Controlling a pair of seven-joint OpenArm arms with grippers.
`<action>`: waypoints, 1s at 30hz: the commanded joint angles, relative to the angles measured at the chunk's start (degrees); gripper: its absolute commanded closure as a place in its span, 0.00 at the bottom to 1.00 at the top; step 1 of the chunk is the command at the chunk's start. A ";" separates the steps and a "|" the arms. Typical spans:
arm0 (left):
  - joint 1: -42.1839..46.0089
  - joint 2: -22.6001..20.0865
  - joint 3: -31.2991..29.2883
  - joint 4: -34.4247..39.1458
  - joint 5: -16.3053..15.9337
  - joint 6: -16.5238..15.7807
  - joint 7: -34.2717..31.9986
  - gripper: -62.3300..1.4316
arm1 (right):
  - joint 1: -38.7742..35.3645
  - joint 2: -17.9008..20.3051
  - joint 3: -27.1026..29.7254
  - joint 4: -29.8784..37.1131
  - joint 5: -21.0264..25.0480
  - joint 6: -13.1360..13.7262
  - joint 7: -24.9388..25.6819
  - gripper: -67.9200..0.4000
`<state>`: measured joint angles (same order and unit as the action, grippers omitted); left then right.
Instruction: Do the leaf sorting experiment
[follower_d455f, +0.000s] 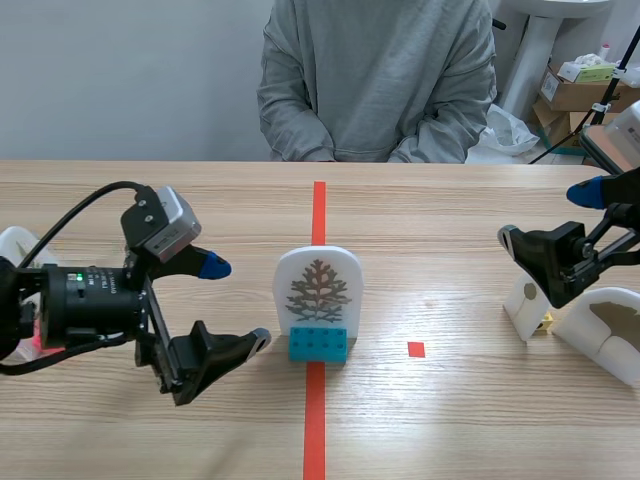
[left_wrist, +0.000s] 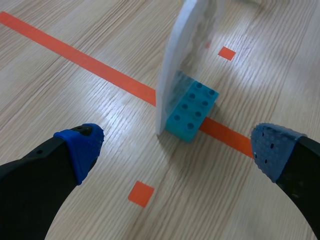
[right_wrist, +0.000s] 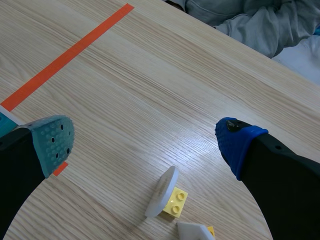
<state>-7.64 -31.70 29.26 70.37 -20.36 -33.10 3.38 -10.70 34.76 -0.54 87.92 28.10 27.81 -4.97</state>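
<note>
A white arched card printed with a reddish-green leaf (follower_d455f: 318, 288) stands upright on a teal brick (follower_d455f: 319, 343), on the orange-red centre line. My left gripper (follower_d455f: 236, 302) is open just left of it, tilted sideways. In the left wrist view the card (left_wrist: 182, 55) is edge-on, and its brick (left_wrist: 192, 110) lies just ahead of the open gripper (left_wrist: 175, 150). My right gripper (follower_d455f: 548, 215) hangs open at the far right, above a small white card on a yellow brick (follower_d455f: 527, 305). In the right wrist view, this card (right_wrist: 162, 192) sits under the open gripper (right_wrist: 145, 142).
A person in a grey sweater (follower_d455f: 380, 80) sits across the table with hands out of sight. A larger white leaf card (follower_d455f: 610, 330) lies at the right edge. Another white piece (follower_d455f: 15, 245) shows behind the left arm. Cardboard boxes (follower_d455f: 575, 90) stand beyond the table.
</note>
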 joint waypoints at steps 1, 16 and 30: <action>-1.03 1.95 0.42 -0.63 -0.48 -0.15 -0.87 0.00 | 0.37 0.92 0.94 1.03 0.68 -0.33 0.59 0.15; -4.92 13.97 1.60 -10.62 6.62 -0.07 -4.24 0.00 | 0.37 0.92 0.94 1.03 0.68 -0.33 0.61 0.15; -4.92 16.74 1.60 -17.20 17.00 4.00 -10.05 0.16 | 0.37 0.90 0.94 1.03 0.68 -0.33 0.63 0.15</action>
<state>-12.08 -14.79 31.00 52.31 -2.59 -28.93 -5.87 -10.70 34.76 -0.54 87.92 28.10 27.81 -4.97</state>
